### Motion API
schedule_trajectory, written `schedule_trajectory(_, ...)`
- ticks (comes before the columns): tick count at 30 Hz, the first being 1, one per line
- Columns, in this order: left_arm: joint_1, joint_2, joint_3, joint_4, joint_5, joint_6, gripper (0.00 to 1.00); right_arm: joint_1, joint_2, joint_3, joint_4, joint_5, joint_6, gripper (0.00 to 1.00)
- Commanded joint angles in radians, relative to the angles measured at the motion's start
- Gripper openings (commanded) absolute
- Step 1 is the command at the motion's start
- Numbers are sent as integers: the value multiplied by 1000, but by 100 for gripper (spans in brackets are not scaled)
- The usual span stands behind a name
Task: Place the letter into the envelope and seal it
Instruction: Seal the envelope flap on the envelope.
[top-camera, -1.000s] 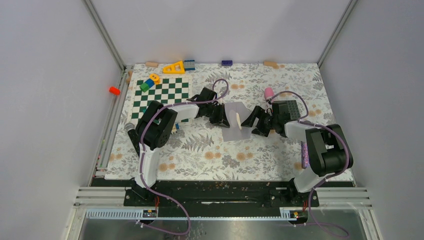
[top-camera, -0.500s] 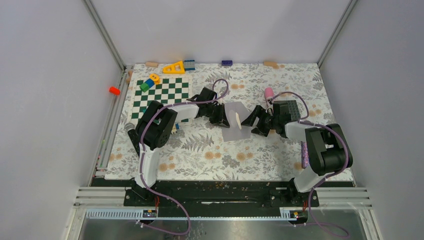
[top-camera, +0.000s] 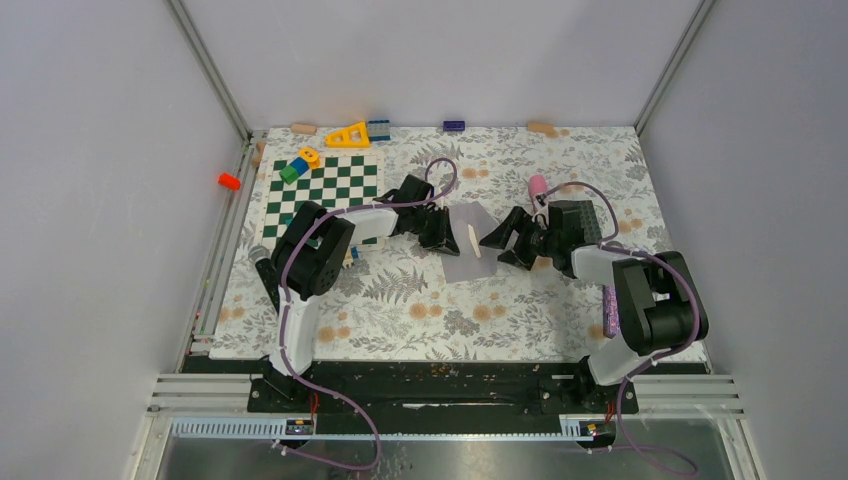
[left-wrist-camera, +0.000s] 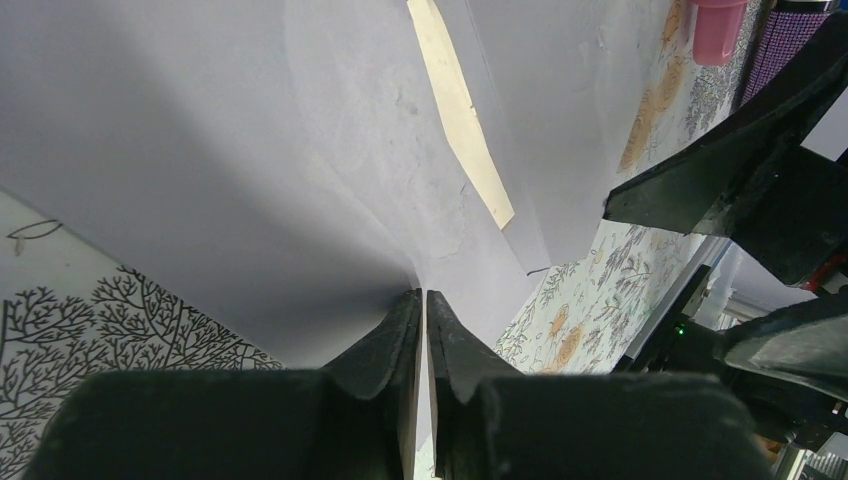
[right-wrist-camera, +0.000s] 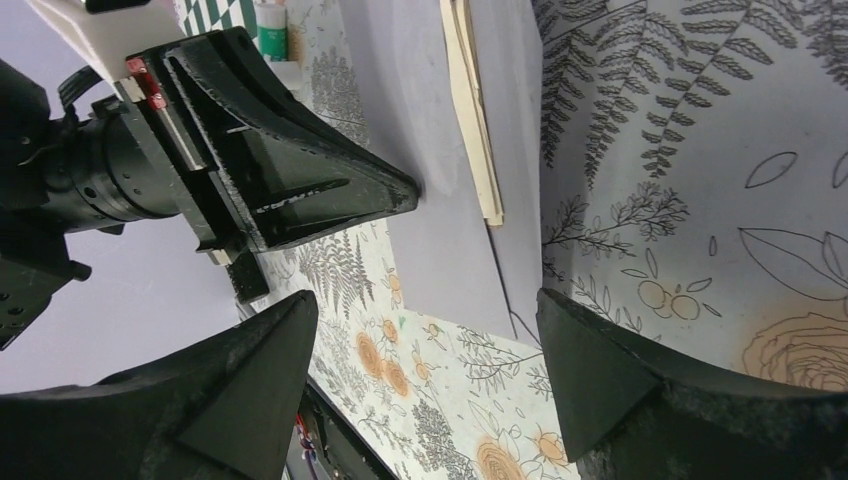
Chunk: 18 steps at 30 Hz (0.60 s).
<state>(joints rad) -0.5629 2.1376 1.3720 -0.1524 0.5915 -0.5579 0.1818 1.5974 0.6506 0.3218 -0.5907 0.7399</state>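
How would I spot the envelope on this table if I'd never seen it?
Look at the middle of the floral table, between the left gripper and right gripper. The envelope is the pale lavender-grey paper there, its edge pinched by the left gripper. Unlike the checkerboard beside it, it is plain, with one cream strip.

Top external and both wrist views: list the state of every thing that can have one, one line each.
envelope: not sealed, pinched at one edge.
letter: apparently the cream strip; only an edge of it shows at the envelope.
left gripper: shut on the envelope's edge.
right gripper: open, holding nothing, facing the envelope.
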Motion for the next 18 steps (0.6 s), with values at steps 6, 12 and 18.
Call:
schedule_trajectory(6, -6, -1, -14, -16, -5, 18, 8, 4, 3, 11, 92, -84, 35, 87)
schedule_trajectory(12, -7, 4, -13, -16, -4, 16, 8, 6, 33, 19, 125, -122, 48, 87)
schedule_trajectory(18, -6, 1, -12, -16, -2, 15, 8, 26, 73, 40, 158, -144, 56, 87)
